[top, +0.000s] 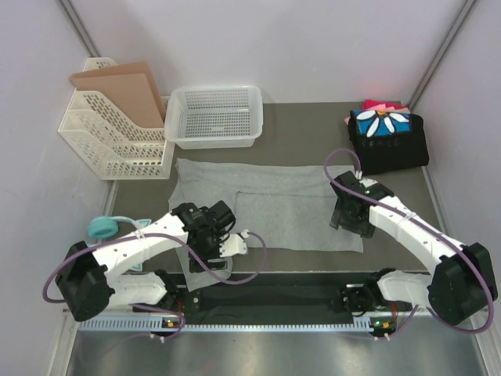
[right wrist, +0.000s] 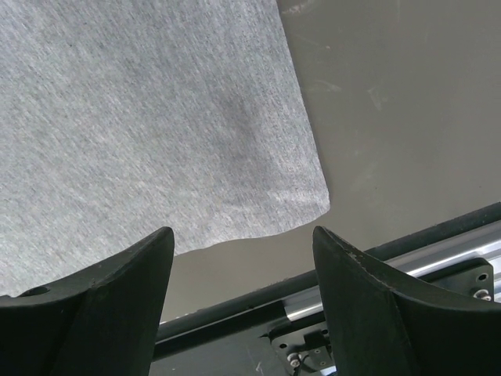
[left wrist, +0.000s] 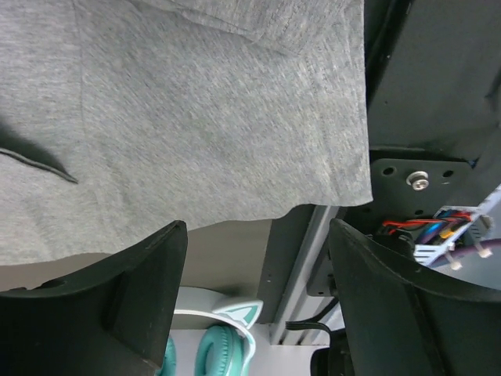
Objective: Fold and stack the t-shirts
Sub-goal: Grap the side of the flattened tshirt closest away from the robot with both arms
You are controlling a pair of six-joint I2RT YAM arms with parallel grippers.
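Just beyond left claw (left wrist: 257, 231), right claw (right wrist: 243, 235): near corners of grey t-shirt (top: 266, 200), ungripped.

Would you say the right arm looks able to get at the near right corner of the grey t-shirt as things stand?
Probably yes: the right gripper hangs open above that corner of the grey t-shirt, and nothing lies between them.

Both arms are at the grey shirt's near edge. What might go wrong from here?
The left gripper hangs open over the near-left corner of the grey t-shirt, beside the black rail; a low pinch may hit it. The right gripper is open over the near-right corner; uneven grabs would skew the fold. The left arm's purple cable loops over the cloth and might drag it.
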